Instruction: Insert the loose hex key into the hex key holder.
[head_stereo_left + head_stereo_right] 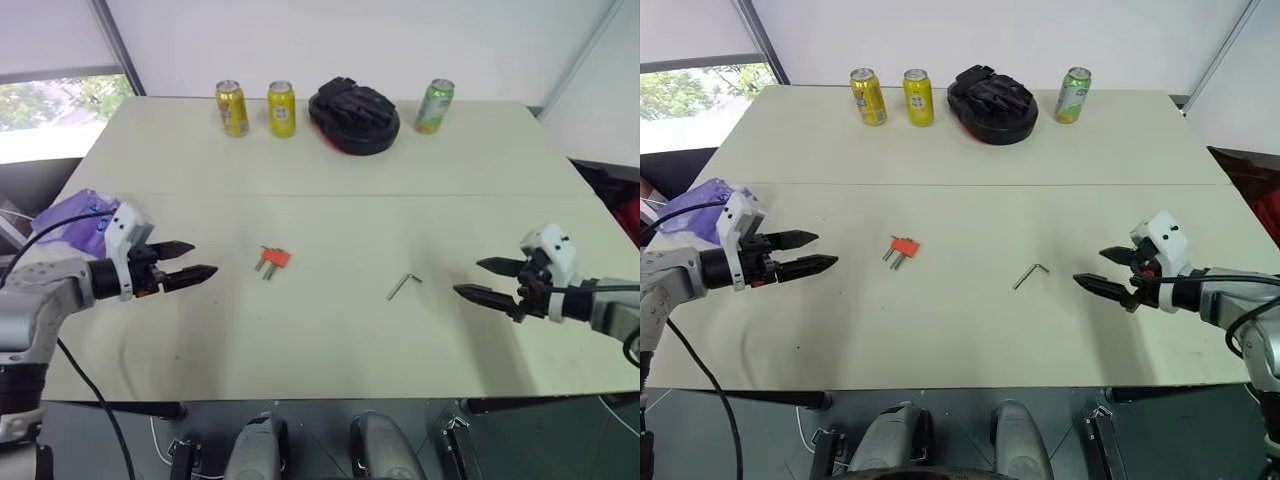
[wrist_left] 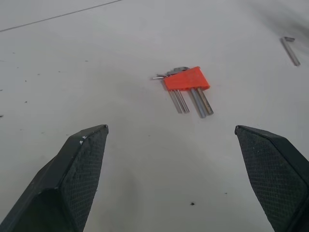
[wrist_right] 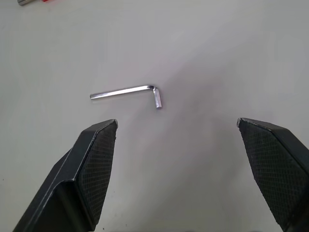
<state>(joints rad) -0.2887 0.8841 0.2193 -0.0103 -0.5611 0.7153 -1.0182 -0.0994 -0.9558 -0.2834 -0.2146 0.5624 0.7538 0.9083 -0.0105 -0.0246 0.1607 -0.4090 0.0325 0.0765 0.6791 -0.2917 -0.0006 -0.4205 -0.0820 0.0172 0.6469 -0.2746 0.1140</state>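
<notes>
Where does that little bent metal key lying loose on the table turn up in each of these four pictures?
Left eye view: the hex key lies right of centre, between the red holder and the right gripper.
Right eye view: the same spot, a little further left.
Left wrist view: top right corner.
Right wrist view: centre, beyond the open fingers.
Shared landmark: the red holder.

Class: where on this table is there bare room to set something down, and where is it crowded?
Bare: the table between hex key holder and loose hex key, and the near edge. Crowded: far edge, with cans and black glove.
</notes>
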